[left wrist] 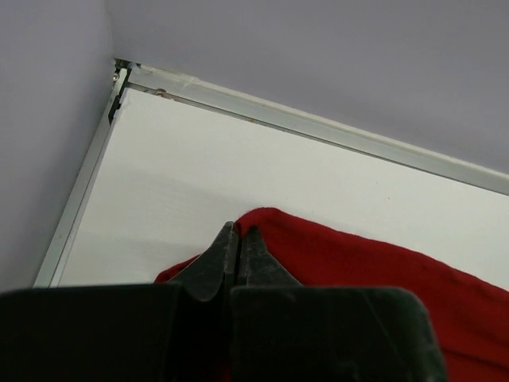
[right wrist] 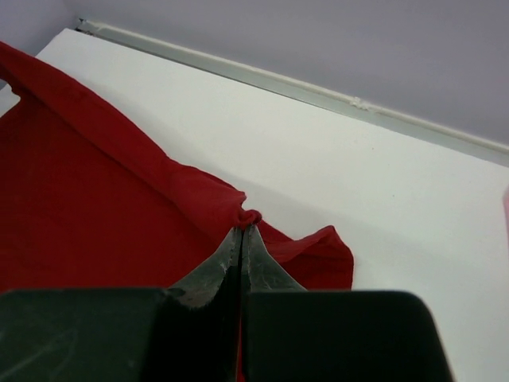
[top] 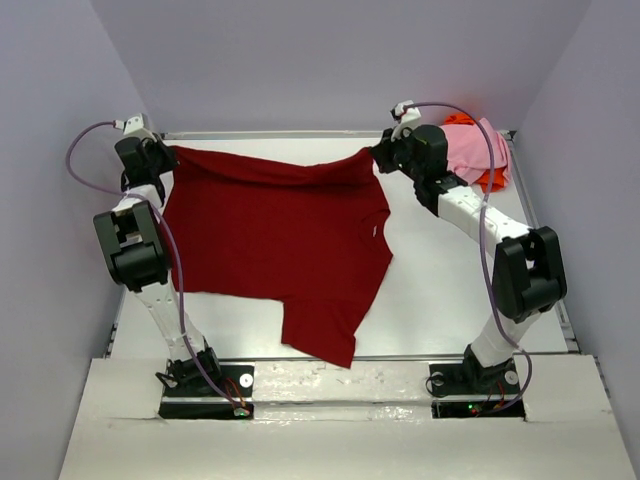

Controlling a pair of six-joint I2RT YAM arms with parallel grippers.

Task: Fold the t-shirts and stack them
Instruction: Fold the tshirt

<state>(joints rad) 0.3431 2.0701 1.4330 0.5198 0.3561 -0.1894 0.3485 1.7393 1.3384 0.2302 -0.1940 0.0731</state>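
A dark red t-shirt [top: 275, 245] hangs stretched between both arms above the white table [top: 450, 290], its lower part trailing toward the near edge. My left gripper [top: 170, 152] is shut on the shirt's far left corner; in the left wrist view the red cloth [left wrist: 358, 263] bulges out around the closed left gripper [left wrist: 237, 232]. My right gripper [top: 376, 152] is shut on the far right corner, with a pinch of red cloth [right wrist: 119, 199] gathered at the right gripper's [right wrist: 242, 229] tips. A light pink t-shirt [top: 478, 145] lies over a bright orange t-shirt [top: 490, 180] in the far right corner.
Pale walls enclose the table on three sides. A metal rail [top: 270, 134] runs along the far edge, seen also as the far rail [left wrist: 318, 123] in the left wrist view. The arm bases [top: 205, 385] sit at the near edge.
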